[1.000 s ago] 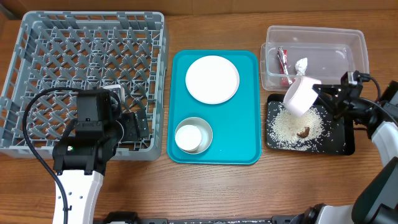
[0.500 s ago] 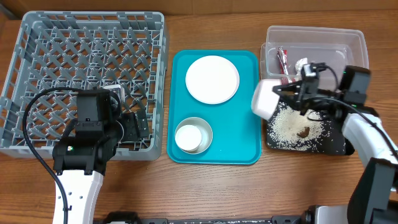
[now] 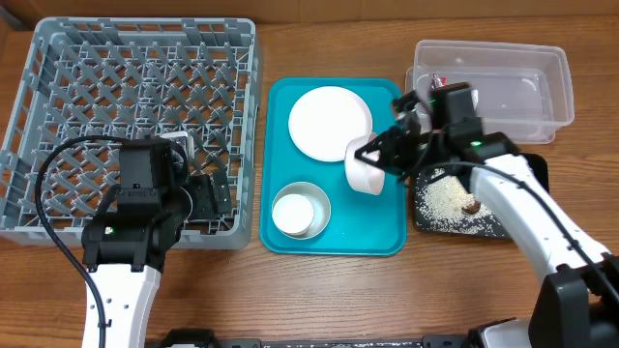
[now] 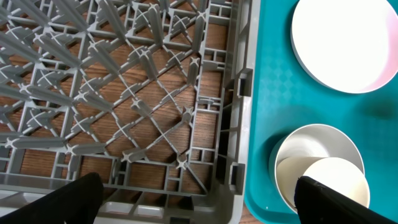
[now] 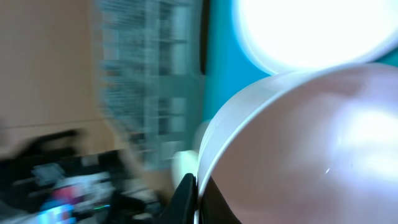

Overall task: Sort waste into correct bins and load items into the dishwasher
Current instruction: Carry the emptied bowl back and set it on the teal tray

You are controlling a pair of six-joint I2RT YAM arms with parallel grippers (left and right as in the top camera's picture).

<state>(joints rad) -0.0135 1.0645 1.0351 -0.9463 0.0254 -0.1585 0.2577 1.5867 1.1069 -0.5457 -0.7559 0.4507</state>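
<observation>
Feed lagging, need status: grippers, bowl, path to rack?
Right gripper shut on bowl, tilted over tray. Left gripper open at rack corner. Plate close beside bowl, on rack side.

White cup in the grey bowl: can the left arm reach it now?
Likely yes: the left claw hangs open at the dish rack, and the white cup beside it is uncovered.

The left arm is folded at the near left, its gripper [image 3: 215,198] with fingers [image 4: 326,200] spread wide, while the right arm stretches leftward from the near right, its gripper [image 3: 382,159] clamped on a tilted pinkish bowl [image 3: 362,174].
</observation>
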